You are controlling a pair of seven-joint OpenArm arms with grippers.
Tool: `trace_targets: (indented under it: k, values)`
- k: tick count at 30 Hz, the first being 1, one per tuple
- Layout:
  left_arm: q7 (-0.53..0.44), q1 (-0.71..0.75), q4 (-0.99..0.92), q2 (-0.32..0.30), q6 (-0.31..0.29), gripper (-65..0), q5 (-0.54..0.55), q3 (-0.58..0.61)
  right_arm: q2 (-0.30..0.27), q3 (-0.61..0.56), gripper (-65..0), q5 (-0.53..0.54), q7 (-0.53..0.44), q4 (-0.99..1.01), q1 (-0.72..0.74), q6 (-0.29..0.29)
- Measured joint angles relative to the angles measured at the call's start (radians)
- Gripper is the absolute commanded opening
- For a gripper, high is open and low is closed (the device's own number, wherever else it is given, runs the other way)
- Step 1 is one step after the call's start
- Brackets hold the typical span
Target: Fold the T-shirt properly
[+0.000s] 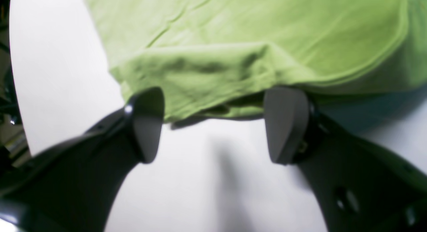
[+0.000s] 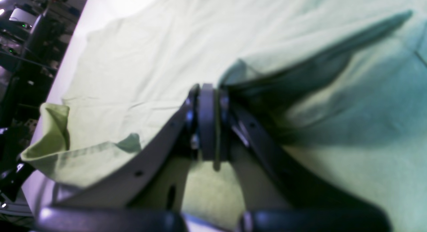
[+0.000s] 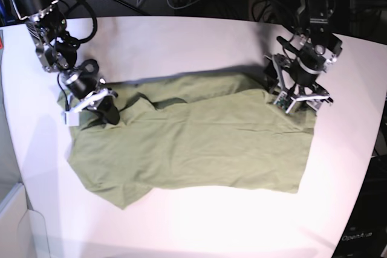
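1. The T-shirt (image 3: 193,143) lies spread across the middle of the white worktop (image 3: 181,40), mostly flat, with wrinkles and a bunched fold along its far edge.
2. In the base view, its left end is a ragged, sleeve-like corner, and the edge nearest the camera runs unevenly toward a squarer corner at the right.
3. The left claw (image 1: 213,125) sits at the T-shirt's right end in the base view, at the far corner of the cloth.
4. Its fingers (image 1: 287,125) stand wide apart, and nothing is clamped between them.
5. In the left wrist view, a thick folded lip of the T-shirt (image 1: 200,81) lies just beyond the fingertips, with bare worktop between and below them.
6. The right claw (image 2: 208,122) is at the T-shirt's opposite end, by the collar-side corner.
7. Its jaws are pressed together, and a raised flap of cloth stands right against the tips; whether cloth is pinched between them cannot be told.
8. A loose, curled corner of the T-shirt (image 2: 53,138) lies over the worktop beside the left claw.
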State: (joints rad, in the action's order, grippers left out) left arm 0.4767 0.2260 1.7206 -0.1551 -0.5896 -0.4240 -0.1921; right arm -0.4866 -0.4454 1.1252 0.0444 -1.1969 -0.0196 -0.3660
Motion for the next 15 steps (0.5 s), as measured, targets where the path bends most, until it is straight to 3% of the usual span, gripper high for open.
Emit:
trace_targets:
  k: [4, 9, 15]
  values:
    - [-0.014, -0.002, 0.004, -0.004, -0.002, -20.9, -0.022, -0.002, 0.000, 0.000, -63.7, -0.001, 0.001, 0.000, 0.000, 0.000]
    - [-0.013, -0.002, 0.004, -0.059, 0.003, -20.9, -0.026, -0.007, 0.000, 0.000, -63.7, -0.001, 0.001, 0.000, 0.000, 0.000]
    - [-0.014, -0.002, 0.002, -0.055, -0.005, -20.9, -0.032, 0.004, 0.000, 0.001, -63.7, -0.001, 0.001, 0.000, 0.000, 0.000]
